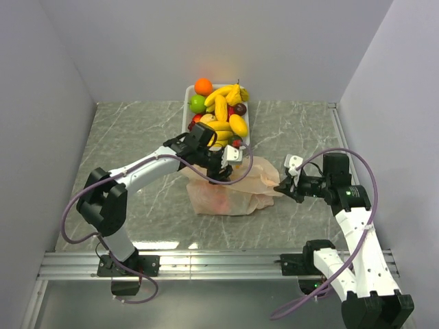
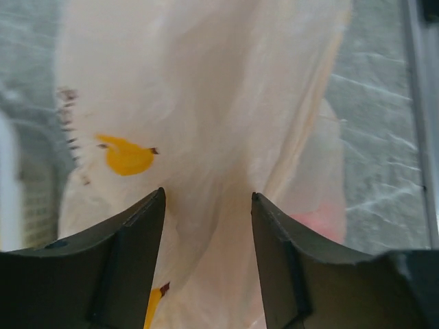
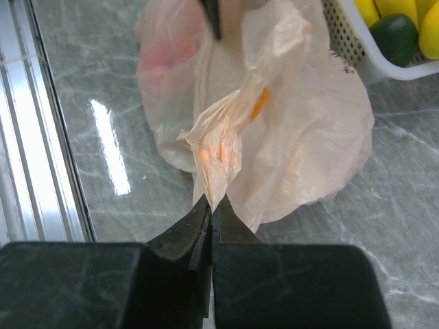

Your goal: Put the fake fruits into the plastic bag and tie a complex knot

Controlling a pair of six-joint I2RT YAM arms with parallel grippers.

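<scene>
Left gripper [image 2: 208,195]: the jaws stand moderately apart, with one dark finger on each side of a rising fold of the plastic bag [image 2: 206,103]. The pale peach film fills the gap between them, but whether either pad presses on it cannot be told. Two yellow print marks [image 2: 127,156] show on the film, one just beyond the left fingertip and one between this gripper's fingers, and a blurred pink shape [image 2: 315,221] shows through it to their right; what that shape is cannot be made out. From above, the gripper hangs over the top of the bag, which lies slumped on the grey marbled table [image 1: 137,137] beneath and just in front of it. The wrist hides the bag's mouth. Just beyond this gripper stands a white tray [image 1: 186,96] holding the fake fruits [image 1: 221,110]: bananas, an orange, a green lime and darker pieces, partly covered by the arm. Right gripper [image 3: 211,205]: the jaws are closed tight on a crumpled strip of the bag's edge, which runs up and away from the fingertips to the main body of the bag. The bag lies ahead of this gripper, and a corner of the tray is cut off at the far right.
</scene>
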